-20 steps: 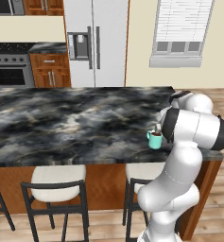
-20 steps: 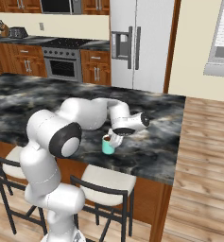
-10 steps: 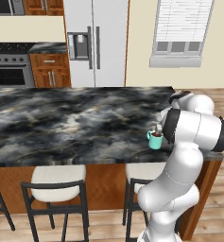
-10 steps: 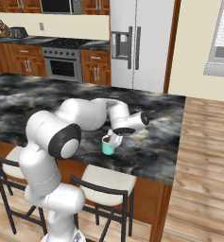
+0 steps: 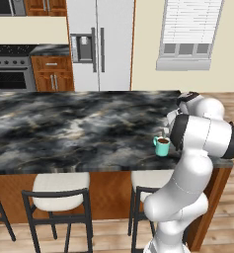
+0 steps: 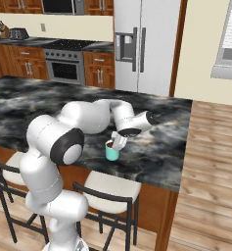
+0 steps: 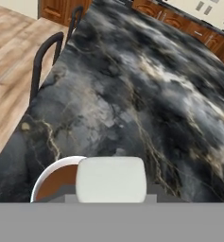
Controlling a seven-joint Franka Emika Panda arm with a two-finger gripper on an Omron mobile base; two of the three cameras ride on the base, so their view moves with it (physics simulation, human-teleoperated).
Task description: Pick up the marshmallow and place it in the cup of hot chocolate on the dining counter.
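Arm: folded low over the dining counter (image 5: 64,128), wrist turned down. Gripper (image 6: 119,141): directly above the mug, fingers clamped on the marshmallow (image 7: 111,179), which seems to hang over the rim. Items: one marshmallow; one cup of hot chocolate (image 6: 111,151) near the counter's stool-side edge; three stools (image 5: 59,191).

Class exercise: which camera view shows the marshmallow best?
The hand view: the marshmallow looms large and off-white, partly covering the cup of hot chocolate. In both base views it is too small to tell apart from the gripper above the cup.
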